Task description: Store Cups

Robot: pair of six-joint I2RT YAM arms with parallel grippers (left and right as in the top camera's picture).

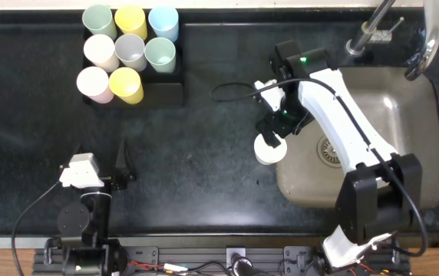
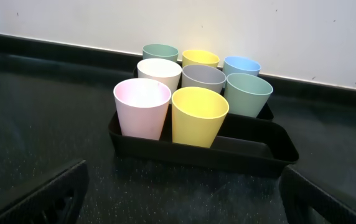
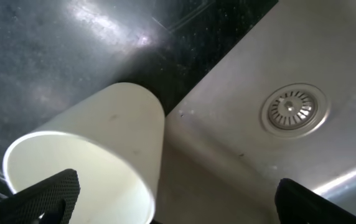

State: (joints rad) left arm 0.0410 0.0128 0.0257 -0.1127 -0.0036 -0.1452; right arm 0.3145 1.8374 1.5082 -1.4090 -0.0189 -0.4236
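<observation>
My right tool (image 3: 178,185) is spread wide, pinching nothing, with the upright white cup (image 3: 103,137) at one finger, just over the sink (image 3: 327,62) lip, so an off-centre squeeze could tip it into the basin; my left tool (image 2: 181,194) is spread too.

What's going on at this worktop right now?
Cups are being stored. The right arm's end effector is at a white plastic cup standing upright at the steel sink's edge, fingers spread; no firm grip is evident. The left end effector sits open, facing the black tray, which holds eight pastel cups with one space free.
</observation>
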